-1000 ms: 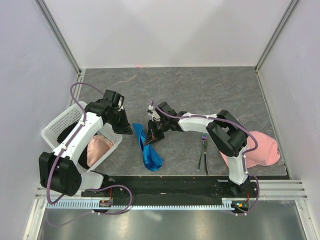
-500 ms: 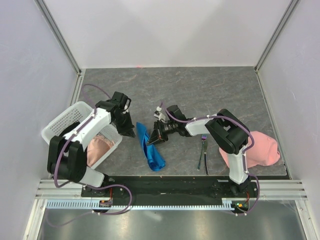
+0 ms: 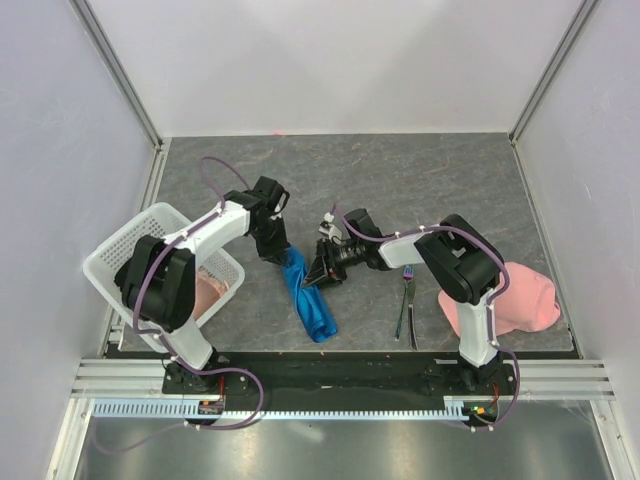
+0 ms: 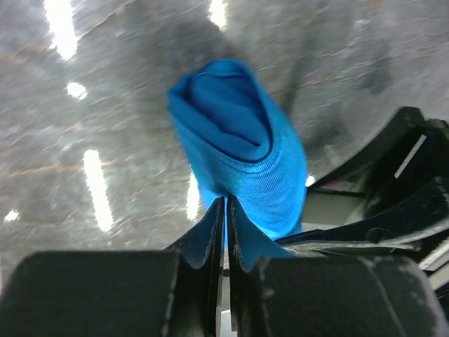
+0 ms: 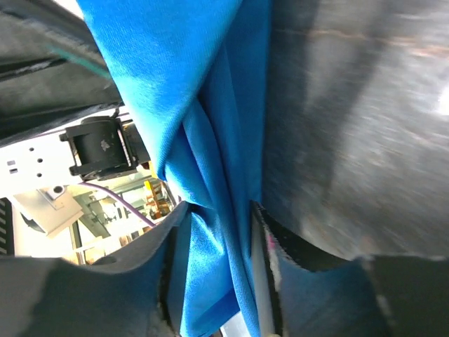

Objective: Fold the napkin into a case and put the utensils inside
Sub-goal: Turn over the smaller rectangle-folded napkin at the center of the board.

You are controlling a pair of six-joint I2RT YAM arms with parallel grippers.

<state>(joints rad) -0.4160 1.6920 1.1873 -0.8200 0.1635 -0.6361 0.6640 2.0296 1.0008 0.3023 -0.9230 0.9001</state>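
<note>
Shows L gripper (image 3: 278,252) swung right vs. prior frames, off the basket (image 3: 125,235) and onto far end of napkin (image 3: 310,300). Shows R gripper (image 3: 318,276) drawn in at napkin's right side, jaws now parted.

L status: fingers pressed flat together, empty, at napkin's far end. R status: jaws apart, loose cloth running between them; no clamp evident in wrist view.

Napkin location: table centre-left, btwn both grippers. Bunched into a long, rumpled roll, not flat, not yet a case. Utensils (image 3: 403,300) location: side by side on table, right of napkin, apart from it, untouched.

Progress est.: early. Done: napkin gathered lengthwise. Left to do: flatten, fold into layered strip, form pocket, pick up utensils, insert.

Surface: grey stone-pattern mat (image 3: 430,180), w/ glare streaks in wrist views. Pink cloth (image 3: 525,295) at right edge nr R arm base; 2nd pink cloth (image 3: 203,292) in basket.

Room: pale panel walls (image 3: 330,60) on 3 sides, metal posts (image 3: 120,75) at far corners, rail (image 3: 330,405) along near edge.
</note>
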